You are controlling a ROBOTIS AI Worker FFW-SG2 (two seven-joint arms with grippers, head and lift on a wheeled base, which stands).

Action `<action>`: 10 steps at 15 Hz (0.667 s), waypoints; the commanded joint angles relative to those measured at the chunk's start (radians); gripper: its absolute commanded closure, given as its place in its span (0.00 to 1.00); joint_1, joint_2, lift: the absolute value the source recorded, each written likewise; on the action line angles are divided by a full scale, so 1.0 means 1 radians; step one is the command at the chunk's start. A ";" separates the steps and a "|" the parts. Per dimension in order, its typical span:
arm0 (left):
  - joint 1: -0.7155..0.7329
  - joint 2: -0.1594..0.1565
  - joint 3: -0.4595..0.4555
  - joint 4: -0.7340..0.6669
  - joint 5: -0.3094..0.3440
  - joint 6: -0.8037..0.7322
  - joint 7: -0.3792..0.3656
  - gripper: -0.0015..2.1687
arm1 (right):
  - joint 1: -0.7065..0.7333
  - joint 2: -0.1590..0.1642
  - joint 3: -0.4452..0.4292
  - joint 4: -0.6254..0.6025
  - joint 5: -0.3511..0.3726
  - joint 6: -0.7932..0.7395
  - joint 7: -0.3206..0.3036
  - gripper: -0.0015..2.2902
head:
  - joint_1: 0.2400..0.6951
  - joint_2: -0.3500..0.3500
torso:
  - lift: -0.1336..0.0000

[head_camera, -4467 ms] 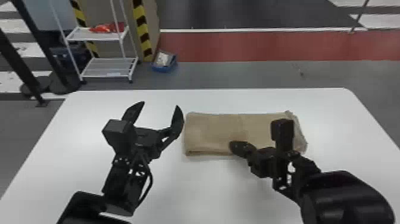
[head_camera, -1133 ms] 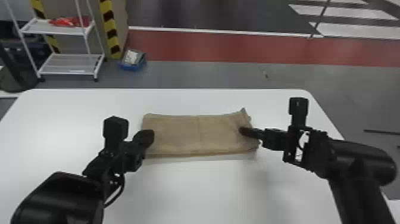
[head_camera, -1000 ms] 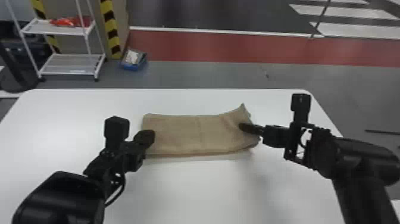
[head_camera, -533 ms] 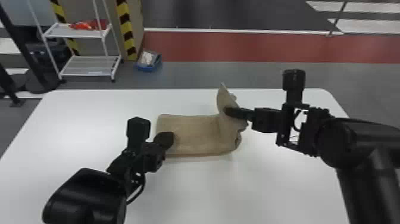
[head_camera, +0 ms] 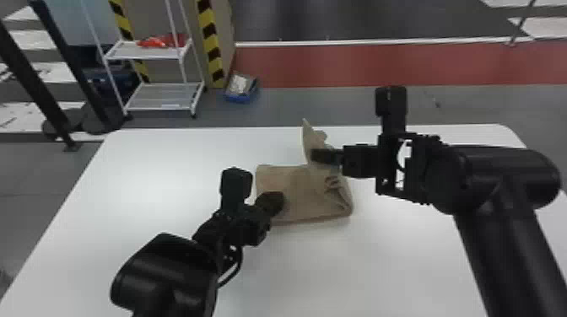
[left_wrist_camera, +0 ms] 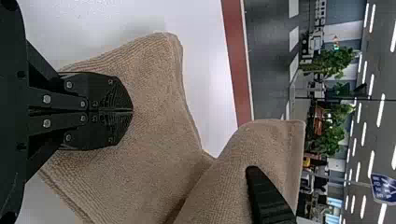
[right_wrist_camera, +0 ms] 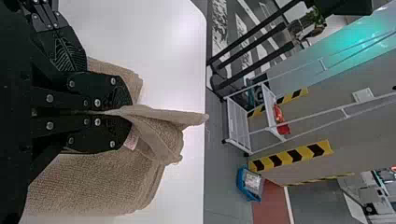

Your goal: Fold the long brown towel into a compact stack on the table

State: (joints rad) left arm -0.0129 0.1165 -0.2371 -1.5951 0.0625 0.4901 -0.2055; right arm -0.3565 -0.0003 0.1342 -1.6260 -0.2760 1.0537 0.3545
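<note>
Towel (head_camera: 295, 200): I see it lying in a flat folded strip on the white table (head_camera: 147, 177), bunched into loose creases at its right side.
Raised end (head_camera: 311, 145): it stands up over the towel's right half, its tip flopping free beyond the grip.
Right gripper (right_wrist_camera: 130, 113): above the towel's right half, fingers closed with the raised cloth pinched between them.
Left gripper (left_wrist_camera: 132, 111): at the towel's near left part, fingers closed together and gripping the edge; it seems to serve as an anchor and pins cloth between its tips.
Fold: this looks like the right end going over onto the left. I'd carry it across low and level, squaring its edges to the towel's left end before letting go.
Creases: a little outward tension should flatten them; pull too hard and the bottom layers may slide.
</note>
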 commanded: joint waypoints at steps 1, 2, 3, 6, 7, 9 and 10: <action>-0.004 -0.001 -0.001 0.004 0.000 0.000 0.000 0.87 | -0.002 0.001 0.021 0.011 -0.009 0.001 0.000 0.54 | 1.00 0.60 | 0.10; -0.007 -0.004 -0.001 0.007 -0.001 0.000 0.000 0.87 | -0.002 0.001 0.038 0.023 -0.012 0.001 -0.002 0.54 | 1.00 0.60 | 0.10; -0.010 -0.006 -0.005 0.015 0.000 0.000 0.000 0.87 | -0.002 0.001 0.053 0.035 -0.011 -0.005 -0.002 0.54 | 1.00 0.60 | 0.10; -0.010 -0.006 -0.008 0.015 0.002 -0.003 0.000 0.87 | -0.015 0.001 0.085 0.094 0.009 -0.048 -0.002 0.54 | 1.00 0.62 | 0.10; -0.009 -0.006 -0.008 0.015 0.005 -0.003 0.000 0.87 | -0.016 0.001 0.087 0.118 0.006 -0.082 -0.002 0.54 | 1.00 0.63 | 0.10; -0.009 -0.004 -0.007 0.017 0.008 -0.006 -0.002 0.87 | -0.021 0.001 0.099 0.136 -0.002 -0.103 -0.002 0.54 | 1.00 0.63 | 0.10; -0.009 -0.004 -0.007 0.017 0.008 -0.006 -0.002 0.87 | -0.021 0.001 0.099 0.140 -0.005 -0.103 -0.002 0.53 | 1.00 0.63 | 0.10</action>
State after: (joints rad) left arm -0.0215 0.1118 -0.2442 -1.5791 0.0703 0.4848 -0.2071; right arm -0.3759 0.0000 0.2285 -1.4927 -0.2771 0.9564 0.3527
